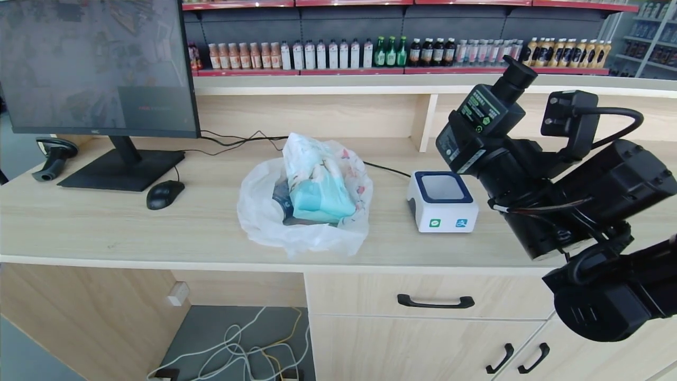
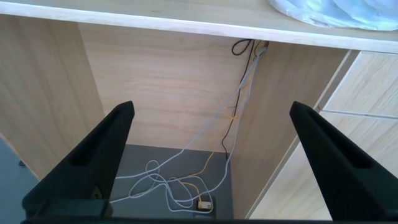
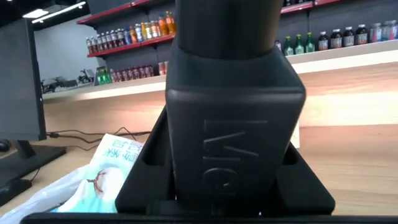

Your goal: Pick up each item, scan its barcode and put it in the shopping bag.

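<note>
Right gripper (image 3: 224, 180) is clenched on a black bottle (image 1: 478, 114), cap pointing up and away, held in the air just right of the white scanner box (image 1: 443, 201). That looks like staging for the scan. The label side faces up-left, so it probably needs a tilt toward the scanner's window. Left gripper (image 2: 211, 109) hangs below the counter (image 1: 106, 222) edge with fingers released and holding nothing, likely parked out of the way. The shopping bag (image 1: 264, 211) sits mid-counter, mouth open, with a teal pack (image 1: 317, 198) already inside. Also on the counter are a monitor (image 1: 95, 63), a mouse (image 1: 165, 194) and a handheld scanner (image 1: 53, 159). Drink shelves (image 1: 402, 53) run behind, with drawers (image 1: 433, 301) and loose cables (image 1: 238, 344) underneath.
</note>
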`<state>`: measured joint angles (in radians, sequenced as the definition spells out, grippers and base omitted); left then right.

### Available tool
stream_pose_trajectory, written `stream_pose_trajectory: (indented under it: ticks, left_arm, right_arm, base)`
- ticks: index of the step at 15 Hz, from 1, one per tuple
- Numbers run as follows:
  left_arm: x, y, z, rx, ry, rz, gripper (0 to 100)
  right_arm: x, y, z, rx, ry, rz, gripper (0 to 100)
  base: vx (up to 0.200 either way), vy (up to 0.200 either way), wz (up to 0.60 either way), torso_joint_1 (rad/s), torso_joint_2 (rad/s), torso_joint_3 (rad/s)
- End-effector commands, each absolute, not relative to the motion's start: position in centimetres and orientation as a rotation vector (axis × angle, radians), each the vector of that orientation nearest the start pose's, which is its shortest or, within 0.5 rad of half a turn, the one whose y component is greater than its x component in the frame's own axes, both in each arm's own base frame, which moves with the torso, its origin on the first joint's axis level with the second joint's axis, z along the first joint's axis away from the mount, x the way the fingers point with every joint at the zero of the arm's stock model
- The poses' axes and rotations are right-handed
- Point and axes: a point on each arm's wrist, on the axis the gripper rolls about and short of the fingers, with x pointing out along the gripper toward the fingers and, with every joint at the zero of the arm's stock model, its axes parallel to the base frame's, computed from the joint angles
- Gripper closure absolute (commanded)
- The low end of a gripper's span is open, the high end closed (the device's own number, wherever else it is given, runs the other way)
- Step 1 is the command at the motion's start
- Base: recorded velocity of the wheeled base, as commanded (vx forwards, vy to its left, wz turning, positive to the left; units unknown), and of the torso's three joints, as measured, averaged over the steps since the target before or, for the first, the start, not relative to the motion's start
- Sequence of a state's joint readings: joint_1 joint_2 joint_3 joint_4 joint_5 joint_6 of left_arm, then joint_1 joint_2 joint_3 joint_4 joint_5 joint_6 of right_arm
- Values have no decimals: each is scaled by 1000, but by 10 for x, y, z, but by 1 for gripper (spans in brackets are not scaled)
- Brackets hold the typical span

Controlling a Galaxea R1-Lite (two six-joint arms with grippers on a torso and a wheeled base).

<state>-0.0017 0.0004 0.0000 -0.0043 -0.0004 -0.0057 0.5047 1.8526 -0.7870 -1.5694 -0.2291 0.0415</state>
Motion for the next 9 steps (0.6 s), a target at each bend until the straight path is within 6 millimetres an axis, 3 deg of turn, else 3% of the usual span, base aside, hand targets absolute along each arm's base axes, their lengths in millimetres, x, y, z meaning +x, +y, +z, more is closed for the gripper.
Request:
stream_pose_trajectory:
  ticks: [1, 6, 9]
  left_arm:
    - [-23, 0, 76, -6, -5, -3, 0]
    - [-23, 0, 76, -6, -6, -3, 0]
    - [-23, 0, 76, -5, -6, -3, 0]
  right_arm:
    - [285, 152, 216, 217, -450, 282, 100]
    - [285, 152, 216, 217, -448, 282, 100]
    - [284, 152, 218, 219, -454, 282, 100]
  base:
    - [0, 200, 0, 2, 7, 7]
    - [0, 200, 0, 6, 2, 2]
    - [0, 0, 0, 0, 0, 0]
